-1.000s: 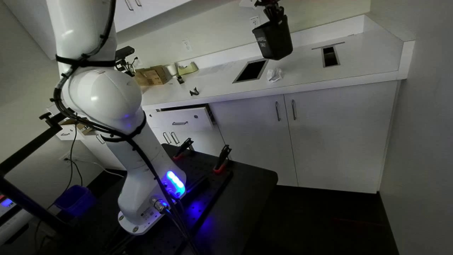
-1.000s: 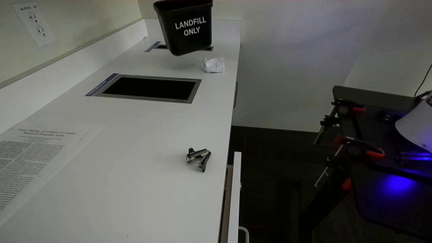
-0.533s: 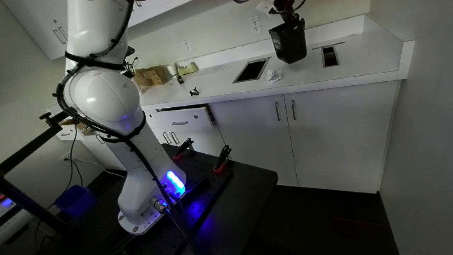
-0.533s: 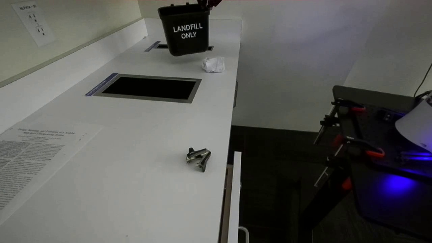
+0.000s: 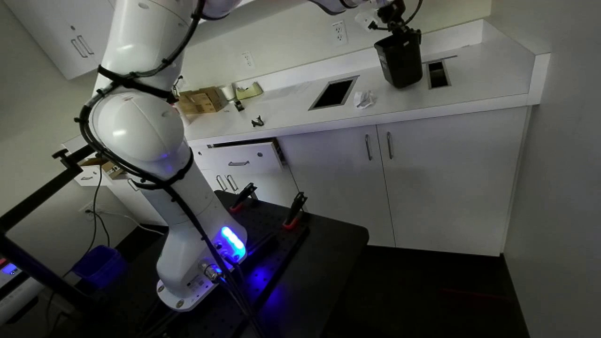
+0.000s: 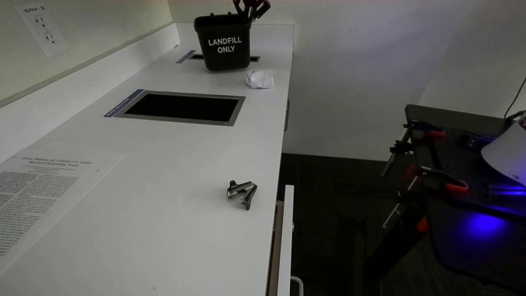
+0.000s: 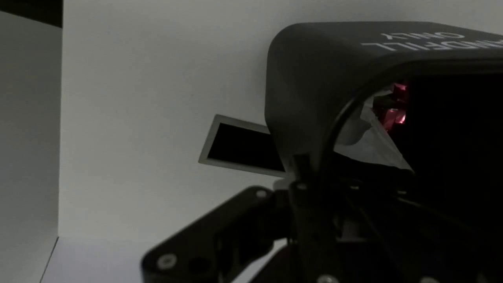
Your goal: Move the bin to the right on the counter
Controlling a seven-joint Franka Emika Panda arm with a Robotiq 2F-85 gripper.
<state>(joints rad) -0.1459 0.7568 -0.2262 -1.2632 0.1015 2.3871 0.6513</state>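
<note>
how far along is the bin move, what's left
Looks done: the bin is right of the crumpled paper in an exterior view. In hand: the gripper holds the bin's rim. Left, probably: settling it on the counter and letting go; whether it touches there is unclear.

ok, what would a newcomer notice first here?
Probably the blue light at the white arm's foot, on the black table. Then the black bin marked LANDFILL ONLY, held in the claw, toward the far end of the counter in an exterior view. In the wrist view, shiny red bits and a pale scrap inside the bin catch the eye.
</note>
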